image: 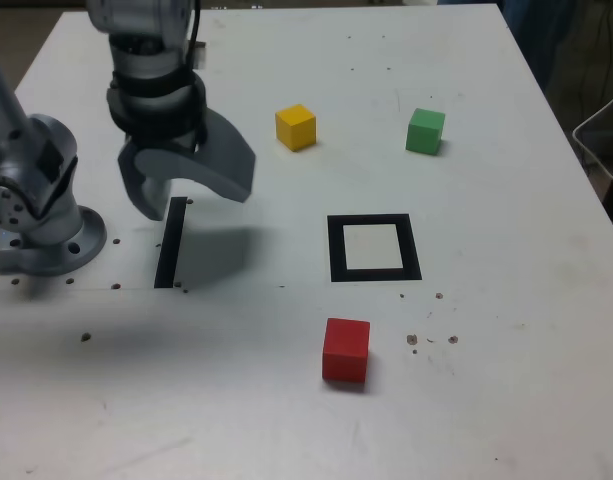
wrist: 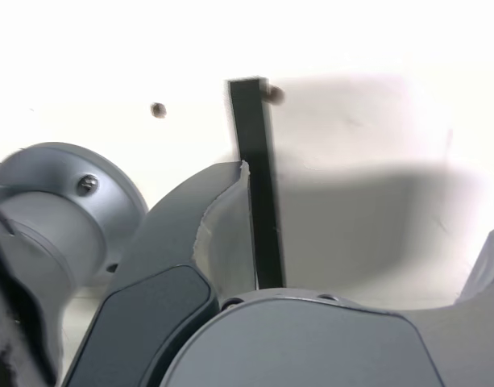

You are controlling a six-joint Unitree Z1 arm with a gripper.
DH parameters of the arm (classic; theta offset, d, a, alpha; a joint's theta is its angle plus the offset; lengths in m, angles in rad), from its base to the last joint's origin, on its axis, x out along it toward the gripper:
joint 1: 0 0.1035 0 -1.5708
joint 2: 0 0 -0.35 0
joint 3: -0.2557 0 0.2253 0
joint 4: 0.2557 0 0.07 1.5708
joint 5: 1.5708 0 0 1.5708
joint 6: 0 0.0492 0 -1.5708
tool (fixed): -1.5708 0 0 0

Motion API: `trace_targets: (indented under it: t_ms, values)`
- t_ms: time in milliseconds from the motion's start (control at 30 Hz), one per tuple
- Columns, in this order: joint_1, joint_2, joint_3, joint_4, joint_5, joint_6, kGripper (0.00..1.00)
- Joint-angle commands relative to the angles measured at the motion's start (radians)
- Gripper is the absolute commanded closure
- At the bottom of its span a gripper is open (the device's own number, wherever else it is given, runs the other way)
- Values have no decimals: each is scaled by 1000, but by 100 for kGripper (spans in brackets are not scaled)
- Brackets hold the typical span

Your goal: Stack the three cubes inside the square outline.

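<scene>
Red cube [image: 346, 350] sits nearest the exterior camera, in front of the square outline [image: 337, 249] and apart from it; the yellow cube [image: 296, 127] and the green cube [image: 425, 131] lie beyond the frame, the green one farther to the exterior view's right. All three look matt, rigid and probably light, so they should neither squash nor slip much, though a light block could skid if one finger nudges it first. Best to take each across two opposite upright faces, low enough to leave the top free for stacking, with the fingers squared to its sides. The gripper [image: 191, 197] hangs over the table near the black strip [image: 171, 243], fingers spread wide and nothing between them. The exterior view alone shows the cubes and the outline; the wrist view has none of them, but gives a close look at the strip, a screw [wrist: 87, 185] on the arm's base [wrist: 65, 222] and the gripper's shadow.
</scene>
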Motion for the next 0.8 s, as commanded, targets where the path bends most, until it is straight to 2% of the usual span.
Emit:
trace_targets:
  t_ms: [0,233,433,567,767]
  values:
    - [-29,14,-35,-1,-13,5,0]
    - [-119,81,-169,65,-69,-7,0]
    - [-185,149,-277,140,-132,-94,0]
    - [-220,203,-352,147,-178,-141,0]
    - [-269,265,-466,151,-208,-197,1]
